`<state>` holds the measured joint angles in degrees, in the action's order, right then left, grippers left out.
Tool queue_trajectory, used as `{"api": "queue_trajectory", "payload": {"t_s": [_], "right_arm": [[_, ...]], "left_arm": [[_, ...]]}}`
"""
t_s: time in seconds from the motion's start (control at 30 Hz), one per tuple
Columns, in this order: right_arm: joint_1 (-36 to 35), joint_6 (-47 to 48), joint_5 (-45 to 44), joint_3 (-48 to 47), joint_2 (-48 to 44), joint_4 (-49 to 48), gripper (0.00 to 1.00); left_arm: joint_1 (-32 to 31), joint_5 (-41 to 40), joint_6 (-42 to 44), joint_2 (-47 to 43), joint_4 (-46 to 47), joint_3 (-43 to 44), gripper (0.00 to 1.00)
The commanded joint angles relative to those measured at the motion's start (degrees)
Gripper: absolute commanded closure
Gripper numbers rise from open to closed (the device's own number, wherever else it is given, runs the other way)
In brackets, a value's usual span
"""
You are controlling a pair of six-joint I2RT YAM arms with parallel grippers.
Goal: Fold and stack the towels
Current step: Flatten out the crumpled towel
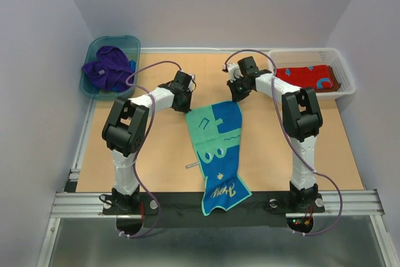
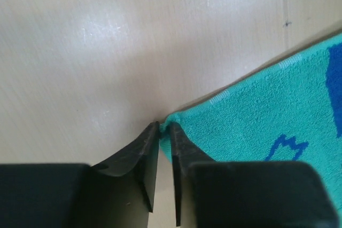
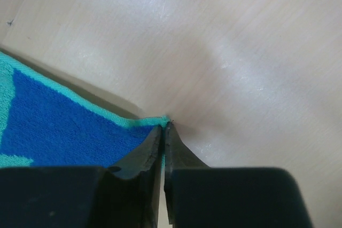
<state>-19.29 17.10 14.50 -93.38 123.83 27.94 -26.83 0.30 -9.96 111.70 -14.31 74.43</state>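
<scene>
Little looks done. A red towel [image 1: 310, 77] lies flat in the white basket [image 1: 347, 83], and a purple towel [image 1: 107, 67] sits bunched in the teal tub [image 1: 135, 44]. The teal-and-blue towel [image 1: 219, 148] is spread unfolded on the bench [image 1: 150, 161], its near end drooping over the edge. The left hand [image 2: 164, 129] is pinched on one far corner and the right hand [image 3: 164, 126] on the other. From each hand's tips the cloth runs back beneath it.
</scene>
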Motion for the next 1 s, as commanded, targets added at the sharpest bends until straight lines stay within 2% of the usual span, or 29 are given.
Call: {"api": "queue_trajectory", "payload": {"t_s": [0.0, 0.03, 0.17, 0.3, 0.47, 0.67, 0.8, 0.97], "right_arm": [[-0.8, 1.2, -2.2, 0.1, 2.1, 0.4, 0.97], [-0.8, 1.2, -2.6, 0.0, 1.9, 0.4, 0.99], [-0.8, 0.8, -4.3, -2.1, -1.0, 0.4, 1.0], [-0.8, -1.0, -8.3, -7.3, -5.2, 0.4, 1.0], [-0.8, -3.4, -13.0, -16.6, -11.1, 0.3, 1.0], [-0.8, -4.2, -14.2, -19.9, -19.8, -0.2, 0.99], [-0.8, -3.9, -10.2, -16.8, -29.2, -1.3, 0.99], [-0.8, -4.1, -2.8, -10.3, -42.0, -2.7, 1.0]], "left_arm": [[0.0, 0.3, 0.1, 4.0, -2.4, 0.1, 0.88], [0.1, 0.1, 0.3, 4.1, -2.3, 0.4, 1.0], [0.3, -3.4, 2.2, 2.4, -2.9, 2.2, 1.0], [0.3, -10.7, 6.5, -4.5, -4.5, 8.0, 1.0], [0.3, -17.3, 12.4, -10.4, -5.6, 21.7, 1.0], [0.0, -17.9, 17.0, -18.5, -5.2, 32.3, 1.0], [-2.4, -16.6, 20.3, -29.0, -2.8, 31.2, 1.0], [-6.6, -12.8, 22.1, -41.1, 2.2, 24.6, 1.0]]}}
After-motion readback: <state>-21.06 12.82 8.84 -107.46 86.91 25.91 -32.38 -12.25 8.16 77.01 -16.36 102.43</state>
